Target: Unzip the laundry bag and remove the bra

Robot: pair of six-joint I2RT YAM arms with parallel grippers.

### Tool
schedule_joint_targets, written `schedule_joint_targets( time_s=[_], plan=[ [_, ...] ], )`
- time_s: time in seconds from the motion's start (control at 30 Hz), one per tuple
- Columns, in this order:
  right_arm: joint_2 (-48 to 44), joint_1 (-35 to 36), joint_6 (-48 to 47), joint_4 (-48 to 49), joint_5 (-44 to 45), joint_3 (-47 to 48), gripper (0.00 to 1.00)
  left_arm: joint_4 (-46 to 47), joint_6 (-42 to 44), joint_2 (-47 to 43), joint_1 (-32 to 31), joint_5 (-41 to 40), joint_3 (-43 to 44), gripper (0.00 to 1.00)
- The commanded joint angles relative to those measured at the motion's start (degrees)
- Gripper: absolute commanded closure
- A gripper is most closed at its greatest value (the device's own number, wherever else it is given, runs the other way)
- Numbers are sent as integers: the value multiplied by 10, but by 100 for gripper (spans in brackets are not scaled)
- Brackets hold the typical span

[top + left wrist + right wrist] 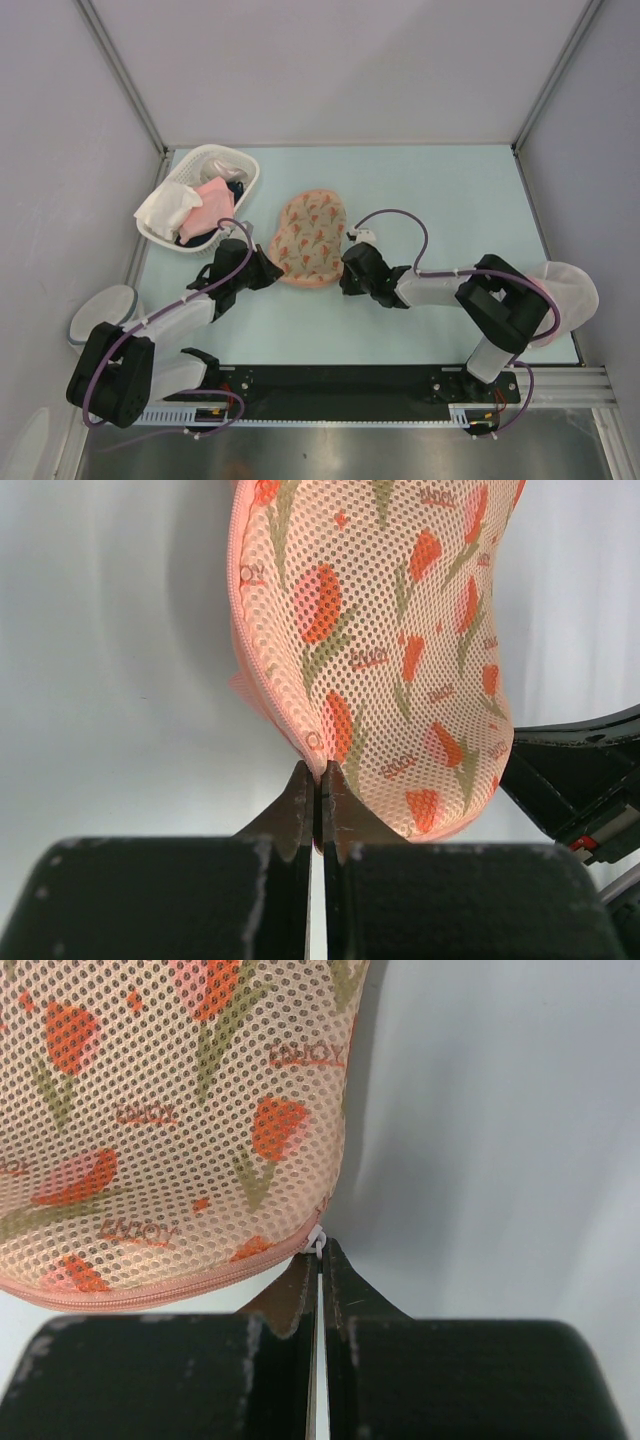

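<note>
From above, the laundry bag [312, 240] lies mid-table [450, 200], nearer the left edge, beside the white basket [200, 195]. The left gripper [268, 268] and right gripper [347, 268] meet its near end.

Left wrist: the fingers are pinched together on the bag's edge. It's a thin hold that could slip and let the bag drag.

Right wrist: the fingers are closed on the white zipper pull [317, 1241], only at their tips, so it may pop free. The bra isn't visible.

One laundry bag [310, 238], two arms [175, 320], one basket [251, 172] (pink cloth [210, 205], white cloth [165, 208]).

The laundry bag [150, 1110] repeats the word "ENJOY"
</note>
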Motion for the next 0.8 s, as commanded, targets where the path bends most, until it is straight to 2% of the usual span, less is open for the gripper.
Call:
schedule_joint_targets(
  time_s=[0.0,0.27,0.33,0.37,0.43,0.47,0.53,0.57,0.67,0.77],
  plan=[
    [23,-22,-22,-66,40,-12,100,-14,29,-14,12,-31,16,100],
    [-6,-22,-37,-77,11,0,100,-3,4,-25,5,-17,2,100],
    [-30,-12,-44,-77,13,-10,96,17,-8,-21,-4,-13,-10,100],
    [-56,-8,-46,-77,14,-13,87,28,-23,-12,-7,-7,-14,100],
    [-80,2,-56,-101,18,-14,75,48,-37,0,-13,1,-17,100],
    [-108,5,-61,-116,21,-14,64,54,-39,7,-15,1,-17,100],
    [-137,24,-75,-131,40,-18,49,58,-45,18,-17,1,-16,100],
    [-153,31,-80,-146,48,-21,35,61,-49,19,-17,0,-16,100],
    [-217,51,-91,-184,82,-22,22,61,-57,5,-24,-12,-20,100],
    [-274,50,-93,-218,103,-20,16,61,-68,-27,-46,-40,-34,100]
  ],
)
